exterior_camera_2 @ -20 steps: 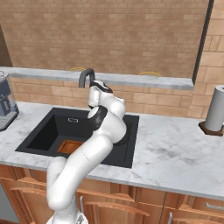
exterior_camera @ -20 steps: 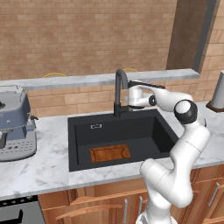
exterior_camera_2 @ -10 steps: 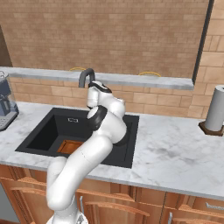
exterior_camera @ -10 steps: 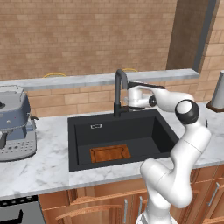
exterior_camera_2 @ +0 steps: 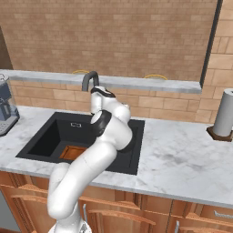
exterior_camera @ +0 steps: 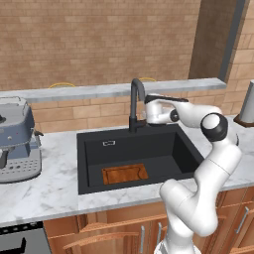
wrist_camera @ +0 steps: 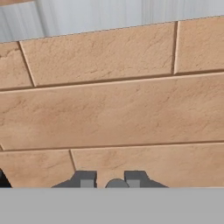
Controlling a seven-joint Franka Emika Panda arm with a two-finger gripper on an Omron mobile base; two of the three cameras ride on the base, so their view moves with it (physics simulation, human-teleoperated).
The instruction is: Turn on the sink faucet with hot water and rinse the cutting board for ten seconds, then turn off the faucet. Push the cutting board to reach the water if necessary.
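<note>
In the left base view, the white arm reaches over the sink (exterior_camera: pixel 89 171) toward the sink faucet (exterior_camera: pixel 136 101). The gripper (exterior_camera: pixel 147 112) sits just beside the tall dark tap, on its right side, near where the small handle should be. I cannot tell if it touches the handle. The cutting board (exterior_camera: pixel 124 173) lies flat on the bottom of the black sink, near the front wall. No blue water comes out of the tap. A grey coffee machine (exterior_camera: pixel 17 139) stands on the white surface (exterior_camera: pixel 44 191) to the left.

In the right base view, the arm blocks a lot of the sink. The top of the tap (exterior_camera_2: pixel 89 78) curves up behind the hand. A corner of the board (exterior_camera_2: pixel 73 152) peeks out beside the arm, down in the basin. A paper towel roll (exterior_camera_2: pixel 224 118) stands well apart on the right.

In the hand view, the camera looks at the brick wall (wrist_camera: pixel 113 105). The two dark fingers (wrist_camera: pixel 85 178) stand close together at the bottom, with a small round grey thing between them. They look almost closed, maybe on the thin handle, but I cannot be sure what it is.

The job looks like it is just at the start. The water is not on yet. Rinsing the board and turning the tap off are both left to do.
</note>
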